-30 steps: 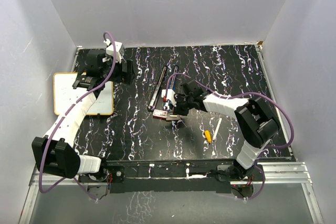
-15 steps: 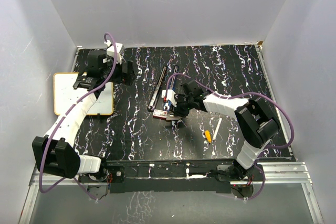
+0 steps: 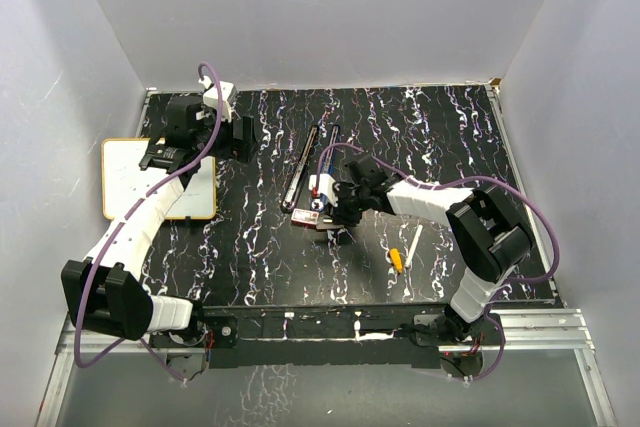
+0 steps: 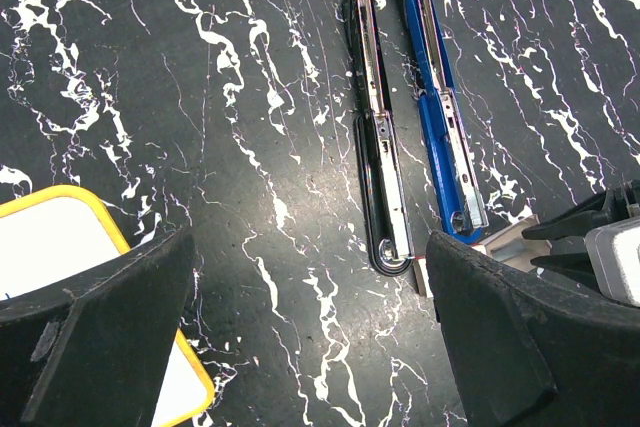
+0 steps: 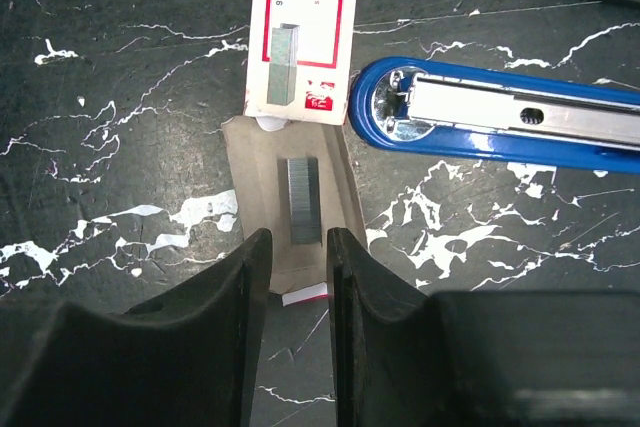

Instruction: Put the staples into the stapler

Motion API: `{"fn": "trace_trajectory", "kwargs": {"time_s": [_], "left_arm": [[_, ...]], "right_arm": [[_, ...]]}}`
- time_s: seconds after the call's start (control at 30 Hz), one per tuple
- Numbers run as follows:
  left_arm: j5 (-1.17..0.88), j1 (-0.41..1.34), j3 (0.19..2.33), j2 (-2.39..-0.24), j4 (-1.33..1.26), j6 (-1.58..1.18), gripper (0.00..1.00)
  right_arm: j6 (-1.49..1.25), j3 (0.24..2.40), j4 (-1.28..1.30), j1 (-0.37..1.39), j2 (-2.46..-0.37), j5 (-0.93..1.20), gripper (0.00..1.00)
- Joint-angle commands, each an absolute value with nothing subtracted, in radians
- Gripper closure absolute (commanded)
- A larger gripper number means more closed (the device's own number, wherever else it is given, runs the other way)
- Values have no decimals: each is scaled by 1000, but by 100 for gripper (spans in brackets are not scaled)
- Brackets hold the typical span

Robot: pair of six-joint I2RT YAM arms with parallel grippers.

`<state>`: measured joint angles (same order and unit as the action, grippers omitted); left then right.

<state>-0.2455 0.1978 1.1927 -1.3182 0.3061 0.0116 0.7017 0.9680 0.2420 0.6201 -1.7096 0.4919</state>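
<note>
The staples box (image 3: 307, 215) lies on the black marbled table. In the right wrist view its red-and-white sleeve (image 5: 300, 32) is slid back from the tan tray (image 5: 250, 197), and a grey strip of staples (image 5: 302, 200) lies in the tray. The blue stapler (image 5: 500, 122) lies open behind the box, beside an open black stapler (image 4: 380, 147). My right gripper (image 5: 298, 247) hovers over the tray's near end, jaws a narrow gap apart, holding nothing. My left gripper (image 4: 310, 347) is wide open and empty above the table, left of both staplers.
A yellow-edged whiteboard (image 3: 158, 179) lies at the table's left edge, under my left arm. A white pen and a yellow object lie right of my right gripper. Grey walls enclose the table on three sides.
My right gripper has shifted very slightly over the staples box. The left arm has not moved.
</note>
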Motion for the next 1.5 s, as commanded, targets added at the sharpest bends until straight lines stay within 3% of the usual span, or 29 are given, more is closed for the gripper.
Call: {"fn": "trace_trajectory", "kwargs": {"time_s": [0.0, 0.9, 1.47], "left_arm": [[-256, 190, 1184, -1276, 293, 22, 3], [-256, 186, 1179, -1271, 291, 24, 3], [-256, 185, 1169, -1262, 291, 24, 3]], "right_arm": [[712, 964, 222, 622, -1719, 489, 68], [697, 962, 190, 632, -1790, 464, 67], [653, 991, 214, 632, -1789, 484, 84]]}}
